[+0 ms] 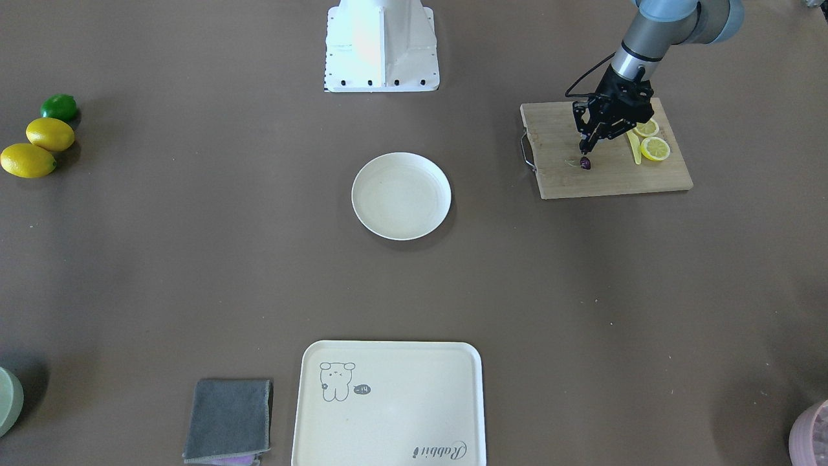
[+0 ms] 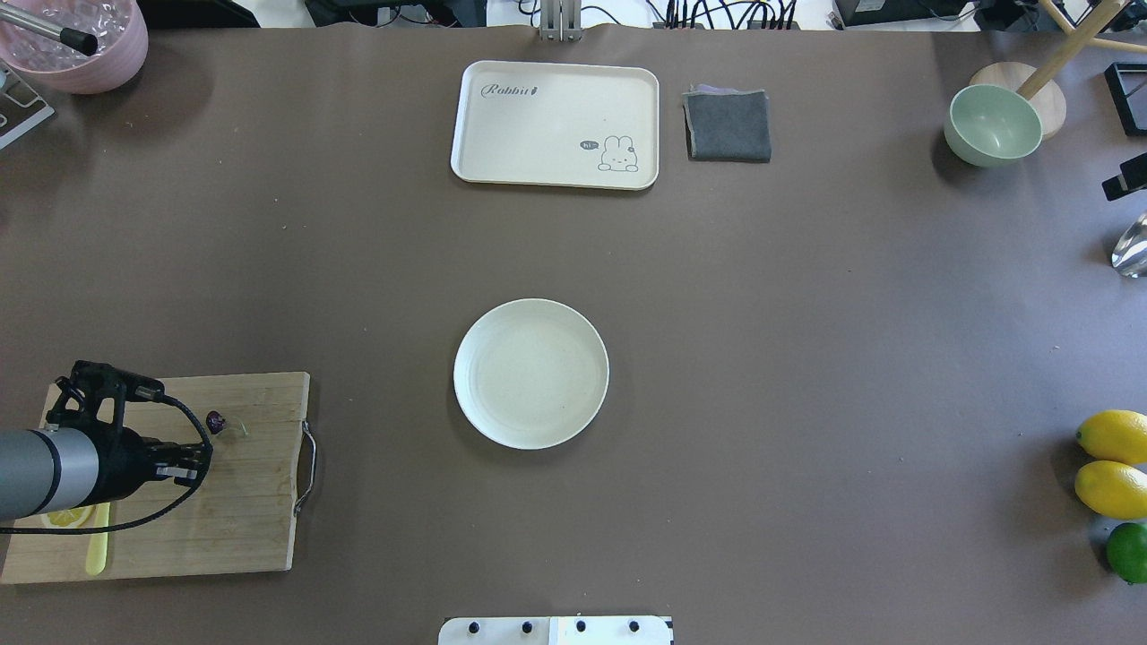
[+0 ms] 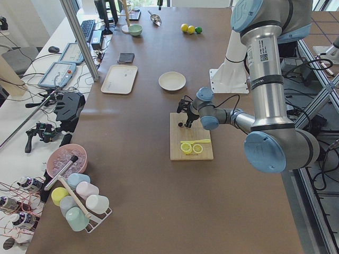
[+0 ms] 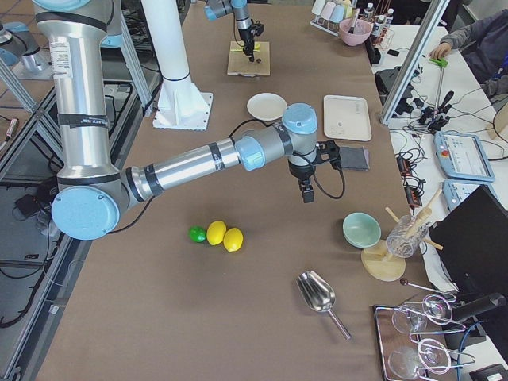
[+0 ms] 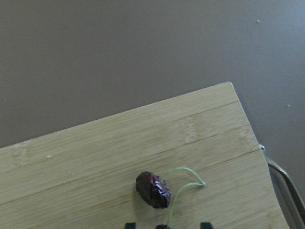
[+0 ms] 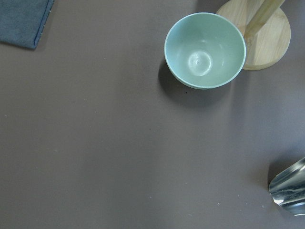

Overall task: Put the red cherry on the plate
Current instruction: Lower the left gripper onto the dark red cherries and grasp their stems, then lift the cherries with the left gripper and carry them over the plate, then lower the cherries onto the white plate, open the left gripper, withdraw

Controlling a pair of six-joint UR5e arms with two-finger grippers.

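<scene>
The left jaws are closing, nearly shut, just over the tiny dark red-purple cherry pair (image 5: 152, 190) on its thin green stem, lying on the bamboo cutting board (image 5: 119, 143) well apart from the round cream-white plate (image 2: 530, 374) — I fear they pinch only stem, and it slips free.

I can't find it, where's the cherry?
In the overhead view the cherry lies on the wooden board at the table's left, by the left gripper.
</scene>
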